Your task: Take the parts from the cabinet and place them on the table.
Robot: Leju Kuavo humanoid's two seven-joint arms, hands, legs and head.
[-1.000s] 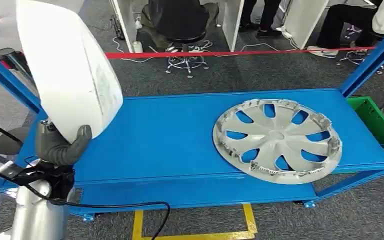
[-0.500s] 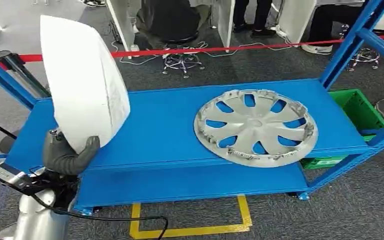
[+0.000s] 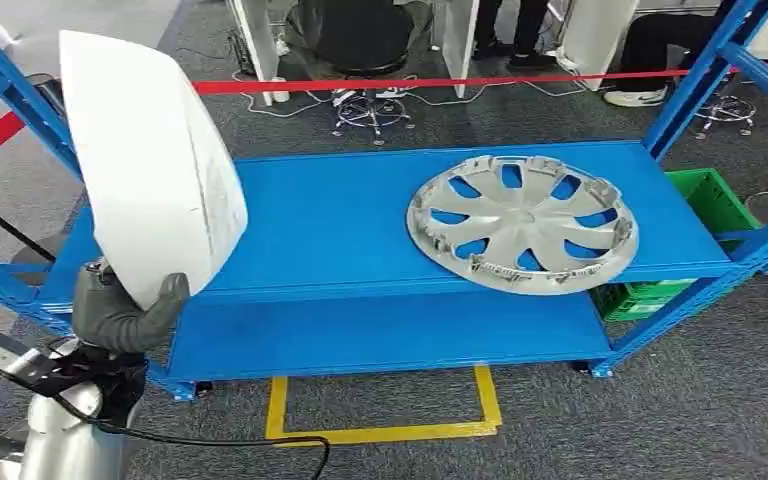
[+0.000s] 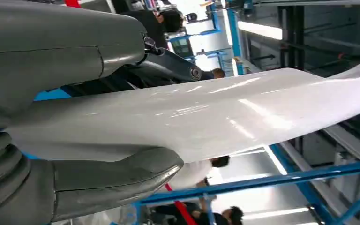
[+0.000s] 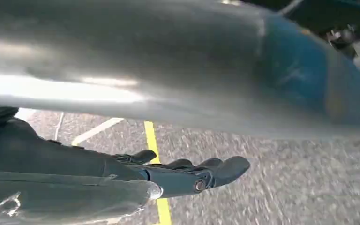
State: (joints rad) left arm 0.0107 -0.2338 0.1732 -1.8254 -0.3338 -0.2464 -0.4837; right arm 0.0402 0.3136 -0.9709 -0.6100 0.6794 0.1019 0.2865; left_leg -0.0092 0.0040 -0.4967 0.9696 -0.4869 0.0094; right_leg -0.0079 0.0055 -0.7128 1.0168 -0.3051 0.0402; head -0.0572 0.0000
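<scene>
While the left hand (image 3: 120,310) grips the white panel (image 3: 150,170) by its lower edge, raised over the blue rack (image 3: 340,220), we judge removal underway. Next: keep it raised, carry away from rack. Right hand (image 5: 187,173) hangs w/ fingers extended, empty.

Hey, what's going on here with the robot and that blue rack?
The robot's left hand grips the lower edge of a large white curved plastic panel, holding it upright in front of the blue metal shelf rack. A silver spoked wheel cover lies flat on that shelf's right side. The right hand hangs over the grey floor with nothing in it, its fingers extended.
</scene>
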